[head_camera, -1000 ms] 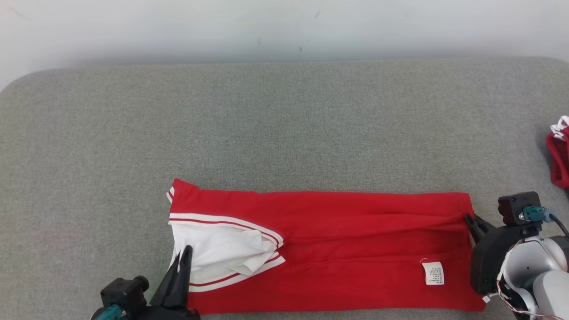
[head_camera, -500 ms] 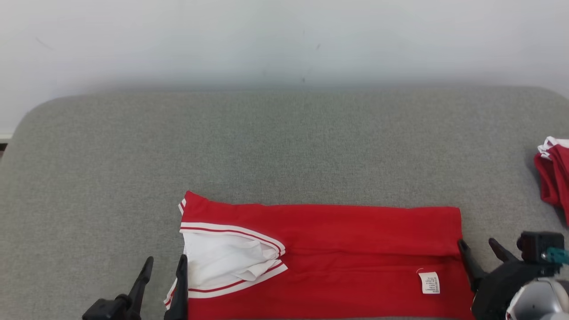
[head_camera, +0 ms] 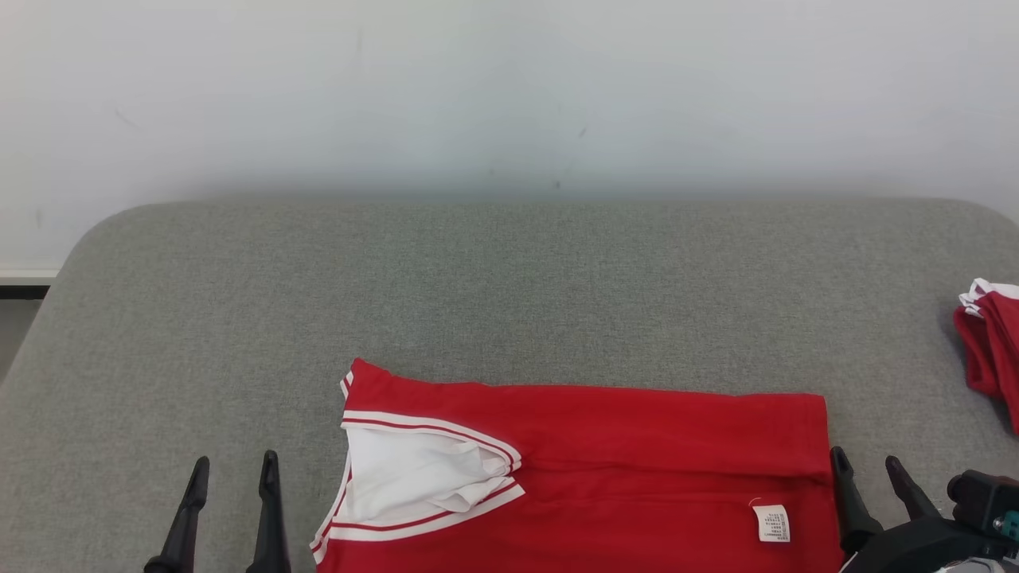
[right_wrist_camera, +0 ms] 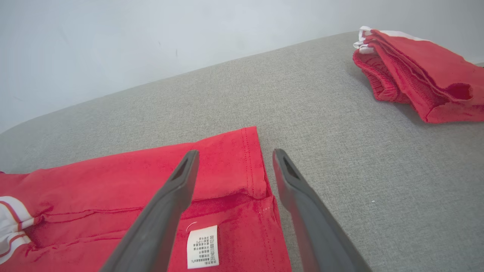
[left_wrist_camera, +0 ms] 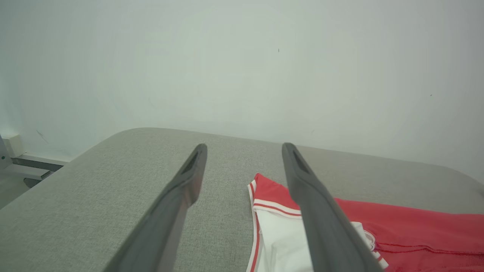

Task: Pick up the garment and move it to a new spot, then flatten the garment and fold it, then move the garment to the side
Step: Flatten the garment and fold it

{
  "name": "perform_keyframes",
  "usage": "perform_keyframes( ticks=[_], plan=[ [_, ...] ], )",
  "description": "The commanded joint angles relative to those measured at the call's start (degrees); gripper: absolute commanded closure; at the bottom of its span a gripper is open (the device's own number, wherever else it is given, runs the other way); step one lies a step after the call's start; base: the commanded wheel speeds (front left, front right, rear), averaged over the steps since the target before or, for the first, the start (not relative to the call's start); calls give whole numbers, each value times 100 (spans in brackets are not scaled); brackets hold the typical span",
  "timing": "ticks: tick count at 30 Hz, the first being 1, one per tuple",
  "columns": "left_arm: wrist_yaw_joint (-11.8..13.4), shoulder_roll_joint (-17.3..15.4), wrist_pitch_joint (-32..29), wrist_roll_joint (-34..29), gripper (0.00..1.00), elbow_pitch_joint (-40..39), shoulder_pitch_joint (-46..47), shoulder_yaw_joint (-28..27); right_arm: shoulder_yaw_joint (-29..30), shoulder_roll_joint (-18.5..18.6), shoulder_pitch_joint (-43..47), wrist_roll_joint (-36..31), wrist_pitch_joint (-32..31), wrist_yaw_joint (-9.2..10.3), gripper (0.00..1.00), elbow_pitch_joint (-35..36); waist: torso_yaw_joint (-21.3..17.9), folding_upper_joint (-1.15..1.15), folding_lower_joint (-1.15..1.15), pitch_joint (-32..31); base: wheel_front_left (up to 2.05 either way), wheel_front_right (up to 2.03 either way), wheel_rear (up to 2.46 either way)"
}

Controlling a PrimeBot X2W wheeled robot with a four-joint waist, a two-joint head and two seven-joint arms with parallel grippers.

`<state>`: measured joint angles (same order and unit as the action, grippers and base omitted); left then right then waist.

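Note:
The garment (head_camera: pixel 605 469) is red with white, red-striped trim and lies folded into a long band near the front edge of the grey cushion (head_camera: pixel 478 302). Its white inner panel (head_camera: pixel 414 477) faces up at the left end, and a white care label (head_camera: pixel 772 523) sits at the right. My left gripper (head_camera: pixel 233 469) stands open just left of the garment's left end, holding nothing. Beside the right hem, my right gripper (head_camera: pixel 868 469) is open and empty. The left wrist view shows the garment (left_wrist_camera: pixel 397 234) beside the open fingers (left_wrist_camera: pixel 181 189). The right wrist view shows the hem (right_wrist_camera: pixel 249 166) between the fingers (right_wrist_camera: pixel 177 189).
A second red garment with white trim (head_camera: pixel 987 350) lies bunched at the cushion's right edge, also in the right wrist view as a red pile (right_wrist_camera: pixel 416 68). A pale wall (head_camera: pixel 509 87) runs behind the cushion. The cushion's rounded left corner (head_camera: pixel 87 239) drops to a lower floor strip.
Both grippers have opened and let go of the garment's ends, then drawn back from it. The head camera has tilted up, so the whole scene sits lower in view.

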<state>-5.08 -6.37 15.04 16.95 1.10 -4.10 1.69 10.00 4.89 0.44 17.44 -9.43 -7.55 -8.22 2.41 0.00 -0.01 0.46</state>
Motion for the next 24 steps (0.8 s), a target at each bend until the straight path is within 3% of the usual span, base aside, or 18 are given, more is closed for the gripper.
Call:
perform_keyframes(
  ticks=[1,11,24],
  plan=[
    [-50,89,15,-196,0,-25,-128,-155,-26,-57,17,-49,118,16,0,-88,-35,0,1,12,0,0,0],
    [-194,255,15,-580,0,7,-157,-338,57,-34,-435,-176,-44,16,0,-653,-103,0,1,145,0,0,0],
    [-239,318,16,-666,0,60,69,-261,544,32,-1070,-533,-1563,16,0,-1042,119,0,1,613,0,0,0]
  ],
)
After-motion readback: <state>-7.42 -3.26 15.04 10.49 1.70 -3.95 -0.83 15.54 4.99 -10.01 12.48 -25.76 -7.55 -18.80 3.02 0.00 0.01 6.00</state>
